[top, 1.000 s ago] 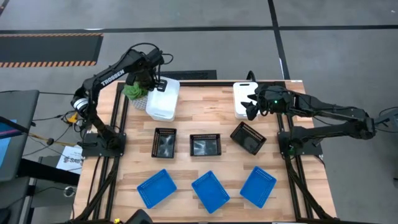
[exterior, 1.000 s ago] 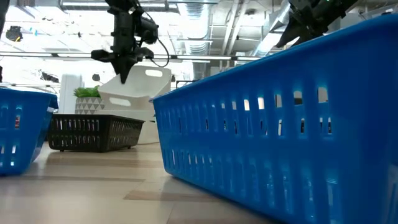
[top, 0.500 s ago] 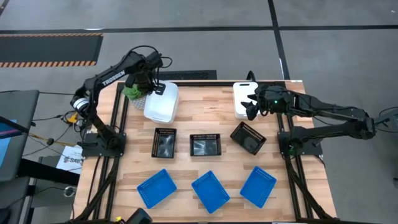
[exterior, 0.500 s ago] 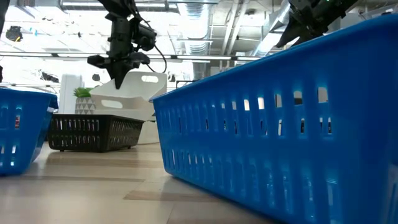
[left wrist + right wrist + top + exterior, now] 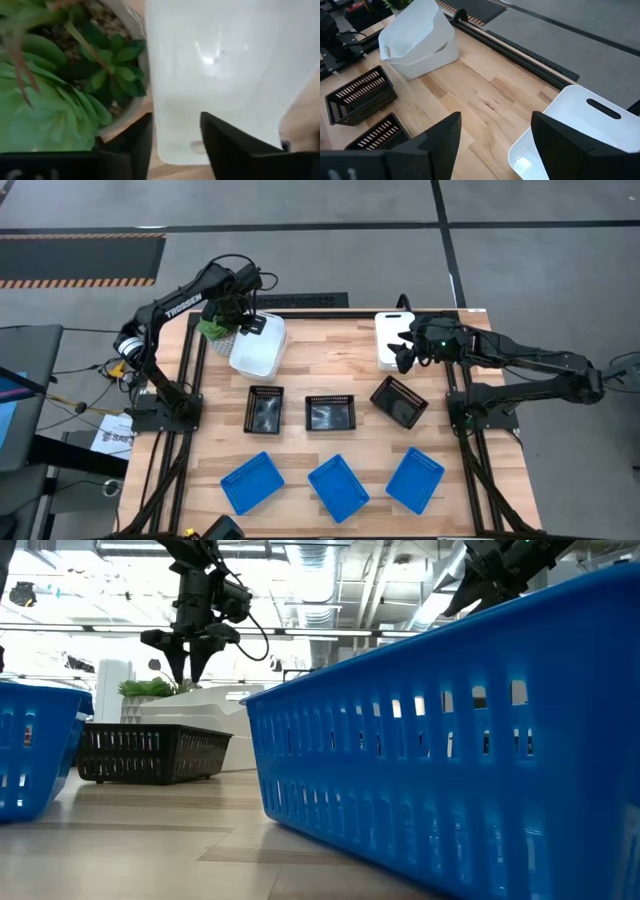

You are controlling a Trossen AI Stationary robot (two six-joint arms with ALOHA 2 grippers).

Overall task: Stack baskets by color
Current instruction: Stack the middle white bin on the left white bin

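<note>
Two white baskets (image 5: 258, 346) sit nested at the far left beside a green plant (image 5: 214, 327). The upper one (image 5: 415, 30) rests tilted inside the lower one (image 5: 427, 62). My left gripper (image 5: 190, 665) points down just above the upper basket's rim, open, a finger on either side of its wall (image 5: 175, 135). A third white basket (image 5: 393, 340) lies at the far right, with my right gripper (image 5: 403, 352) open above it. Three black baskets (image 5: 330, 413) stand in a middle row and three blue baskets (image 5: 338, 487) in a near row.
The plant's pot (image 5: 127, 100) stands close against the nested white baskets, right beside my left fingers. Bare wood (image 5: 330, 350) lies between the two white groups. A blue basket (image 5: 450, 740) fills the low view's right side.
My left gripper has sunk a little with the tilted white basket, then opened and let go. The basket has dropped down into the white basket beneath it and now sits lower, still slightly tilted. My right arm has kept still.
</note>
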